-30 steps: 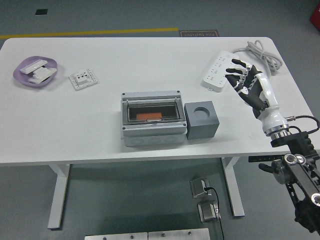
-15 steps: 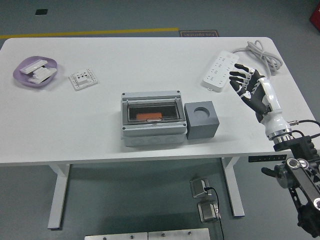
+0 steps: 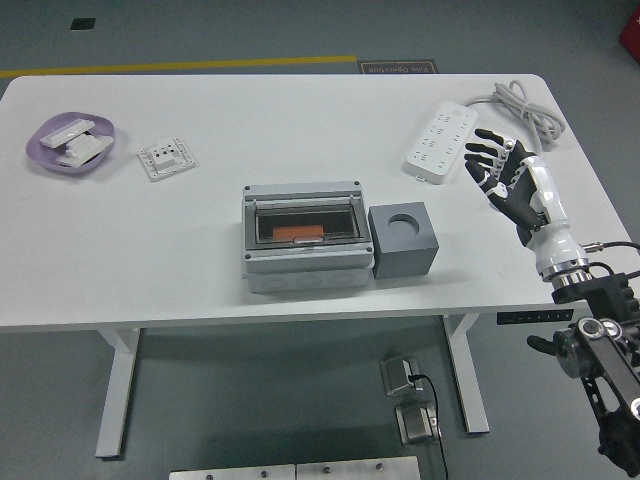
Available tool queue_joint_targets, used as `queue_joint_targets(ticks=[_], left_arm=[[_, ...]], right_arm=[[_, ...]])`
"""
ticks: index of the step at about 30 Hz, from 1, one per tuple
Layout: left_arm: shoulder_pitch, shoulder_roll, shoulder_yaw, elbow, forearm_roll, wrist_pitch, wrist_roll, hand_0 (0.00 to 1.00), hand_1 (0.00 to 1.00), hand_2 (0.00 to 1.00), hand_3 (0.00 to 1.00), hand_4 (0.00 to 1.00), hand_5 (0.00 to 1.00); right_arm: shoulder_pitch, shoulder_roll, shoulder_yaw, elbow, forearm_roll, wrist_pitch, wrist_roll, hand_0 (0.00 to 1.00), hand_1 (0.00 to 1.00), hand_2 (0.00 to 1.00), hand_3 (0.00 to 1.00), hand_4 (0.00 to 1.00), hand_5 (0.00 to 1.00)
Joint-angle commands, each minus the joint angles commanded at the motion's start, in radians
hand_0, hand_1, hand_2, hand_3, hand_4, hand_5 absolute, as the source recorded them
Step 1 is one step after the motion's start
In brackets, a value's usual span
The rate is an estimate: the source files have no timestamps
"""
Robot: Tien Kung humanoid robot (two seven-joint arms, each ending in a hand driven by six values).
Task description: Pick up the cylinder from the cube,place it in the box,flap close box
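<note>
A purple dish (image 3: 50, 158) and a white plate (image 3: 166, 158) sit near the left edge of the surface (image 3: 300, 110). At centre the grey box (image 3: 305, 236) holds an orange cylinder (image 3: 298, 232) under its clear flap (image 3: 304, 222), with the cube (image 3: 403, 240) touching its right side, socket empty. A power strip (image 3: 441, 141) lies further right. The right hand (image 3: 508, 176) hovers near the right edge, fingers spread, holding nothing.

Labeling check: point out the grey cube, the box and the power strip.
grey cube (image 3: 404, 240), head view, top face beside its round hole
box (image 3: 306, 265), head view, grey front wall
power strip (image 3: 440, 146), head view, middle of socket face
</note>
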Motion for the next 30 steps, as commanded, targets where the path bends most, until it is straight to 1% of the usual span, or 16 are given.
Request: queue_joint_targets(ticks=[2, 3, 8, 9, 13, 14, 20, 21, 30], left_arm=[[0.0, -0.003, 0.002, 0.0, -0.003, 0.0, 0.0, 0.667, 0.684, 0.657, 0.686, 0.628, 0.16], [0.0, -0.005, 0.004, 0.0, -0.004, -0.001, 0.0, 0.667, 0.684, 0.658, 0.687, 0.629, 0.159], [0.001, -0.012, 0.006, 0.0, -0.005, -0.001, 0.0, 0.667, 0.684, 0.658, 0.687, 0.629, 0.159], [0.0, -0.013, 0.005, 0.0, -0.004, -0.001, -0.001, 0.667, 0.683, 0.658, 0.686, 0.629, 0.159], [-0.004, -0.014, 0.004, 0.0, -0.002, -0.002, -0.005, 0.667, 0.683, 0.658, 0.686, 0.629, 0.159], [-0.005, -0.015, 0.004, 0.0, -0.002, -0.002, -0.006, 0.667, 0.683, 0.658, 0.685, 0.63, 0.161], [-0.008, -0.016, 0.008, 0.0, -0.001, -0.003, -0.003, 0.667, 0.683, 0.658, 0.685, 0.63, 0.161], [-0.009, -0.015, 0.009, 0.0, 0.0, -0.003, -0.002, 0.667, 0.685, 0.658, 0.684, 0.631, 0.161], [-0.013, 0.002, 0.007, 0.0, 0.017, -0.001, 0.004, 0.667, 0.685, 0.658, 0.684, 0.632, 0.163]], right_arm=[[0.003, -0.001, -0.002, -0.001, 0.002, 0.005, -0.003, 0.698, 0.728, 0.733, 0.77, 0.971, 0.513], [0.005, -0.001, -0.004, -0.001, 0.002, 0.008, -0.005, 0.705, 0.758, 0.755, 0.769, 0.97, 0.511], [0.014, -0.003, -0.009, 0.001, 0.001, 0.014, -0.014, 0.705, 0.758, 0.755, 0.769, 0.97, 0.511], [0.016, -0.003, -0.009, 0.002, 0.0, 0.014, -0.014, 0.755, 0.799, 0.82, 0.78, 0.97, 0.513], [0.019, -0.004, -0.008, 0.006, -0.006, 0.011, -0.02, 0.755, 0.799, 0.82, 0.78, 0.97, 0.513], [0.018, -0.005, -0.008, 0.007, -0.008, 0.011, -0.022, 0.833, 0.841, 0.864, 0.802, 0.973, 0.519], [0.018, -0.007, -0.011, 0.007, -0.014, 0.012, -0.027, 0.833, 0.841, 0.864, 0.802, 0.973, 0.519], [0.019, -0.008, -0.012, 0.007, -0.015, 0.011, -0.027, 0.847, 0.843, 0.855, 0.807, 0.979, 0.532], [0.023, -0.009, -0.018, 0.006, -0.02, 0.012, -0.03, 0.849, 0.837, 0.851, 0.807, 0.98, 0.543]])
